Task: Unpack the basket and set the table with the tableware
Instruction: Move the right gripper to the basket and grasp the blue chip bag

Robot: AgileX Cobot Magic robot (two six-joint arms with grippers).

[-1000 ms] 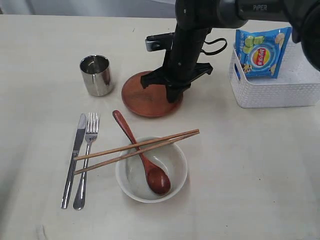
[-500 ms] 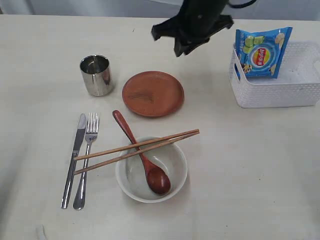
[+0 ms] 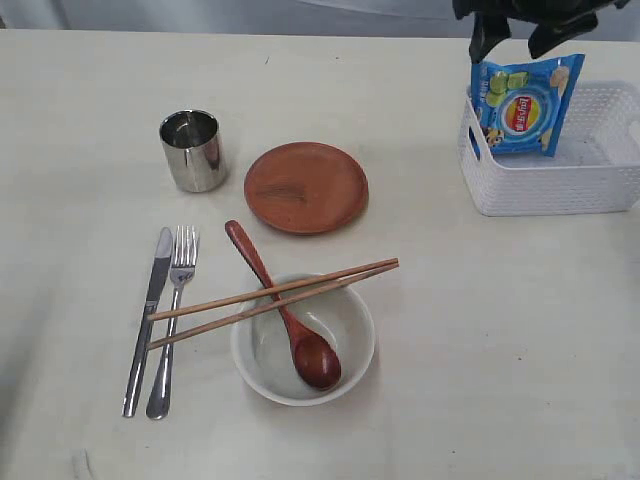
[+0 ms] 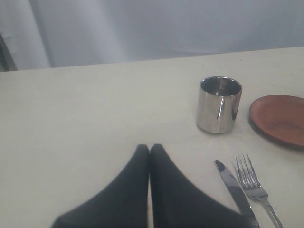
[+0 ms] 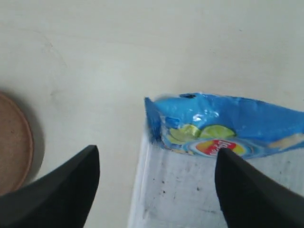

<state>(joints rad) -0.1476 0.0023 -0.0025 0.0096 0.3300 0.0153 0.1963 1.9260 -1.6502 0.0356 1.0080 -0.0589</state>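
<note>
On the pale table (image 3: 480, 340) lie a steel cup (image 3: 192, 149) (image 4: 219, 104), a round brown plate (image 3: 306, 187) (image 4: 279, 118), a steel knife (image 3: 148, 318) (image 4: 234, 191) beside a fork (image 3: 172, 318) (image 4: 253, 187), and a white bowl (image 3: 303, 340). The reddish-brown spoon (image 3: 283, 306) rests in the bowl and two chopsticks (image 3: 272, 299) lie across its rim. The white basket (image 3: 555, 170) (image 5: 190, 190) sits at the far right. My right gripper (image 3: 518, 28) (image 5: 156, 159) hovers open and empty above the basket's left end. My left gripper (image 4: 150, 148) is shut and empty, above bare table near the cup.
A blue snack packet (image 3: 522, 103) (image 5: 223, 124) stands against the basket's left wall. In the right wrist view the edge of the brown plate (image 5: 14, 142) shows beyond one finger.
The right arm has lifted off the brown plate and swung up and to the right, now over the basket's left end. The tableware has not moved.
</note>
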